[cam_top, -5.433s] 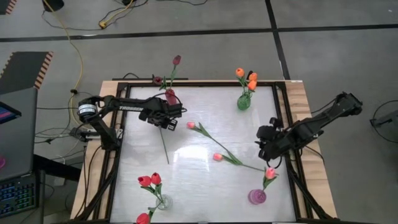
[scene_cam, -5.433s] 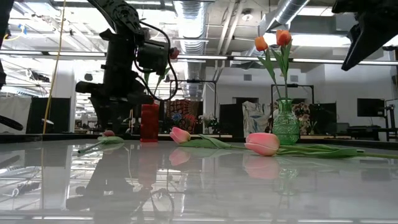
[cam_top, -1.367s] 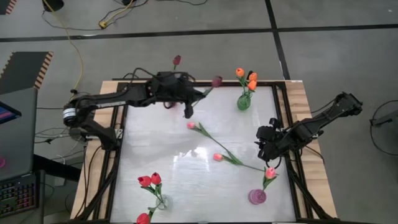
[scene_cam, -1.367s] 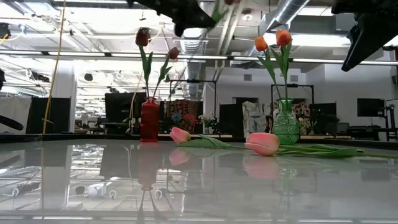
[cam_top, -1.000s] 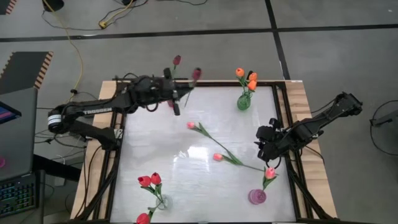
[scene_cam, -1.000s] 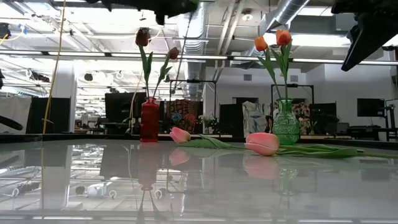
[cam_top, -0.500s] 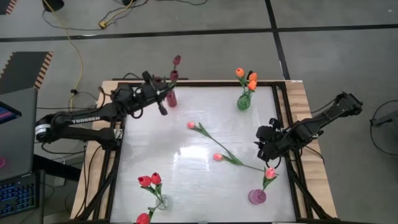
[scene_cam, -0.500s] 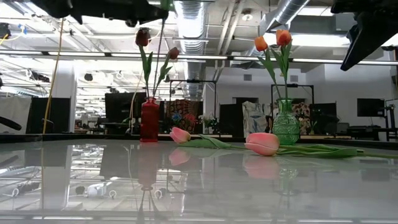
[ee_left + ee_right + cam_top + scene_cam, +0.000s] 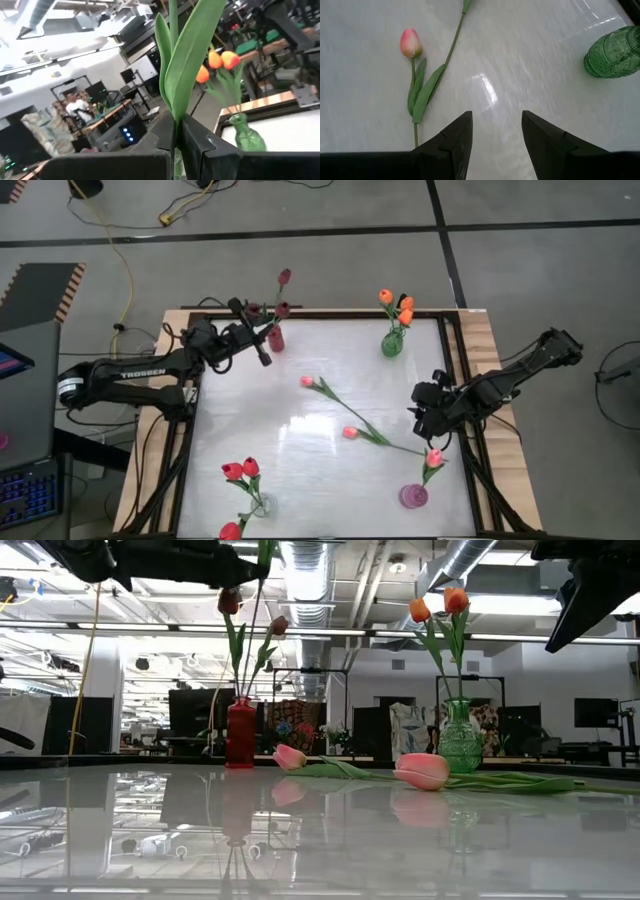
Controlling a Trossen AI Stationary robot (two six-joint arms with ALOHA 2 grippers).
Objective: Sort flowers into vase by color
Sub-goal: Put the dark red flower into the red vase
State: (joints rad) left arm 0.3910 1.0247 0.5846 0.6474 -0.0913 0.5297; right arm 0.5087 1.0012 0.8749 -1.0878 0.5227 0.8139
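Holding a maroon tulip (image 9: 283,309) pinched by its stem over the red vase (image 9: 274,338), left pincer (image 9: 262,352) readies insertion; right pincer (image 9: 424,420) waits spread.

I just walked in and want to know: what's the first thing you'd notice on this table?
The left gripper at the table's far left corner is shut on a maroon tulip, right over the red vase. Two pink tulips lie loose mid-table, with the open right gripper hanging beside them. Orange tulips fill the green vase at the far right.
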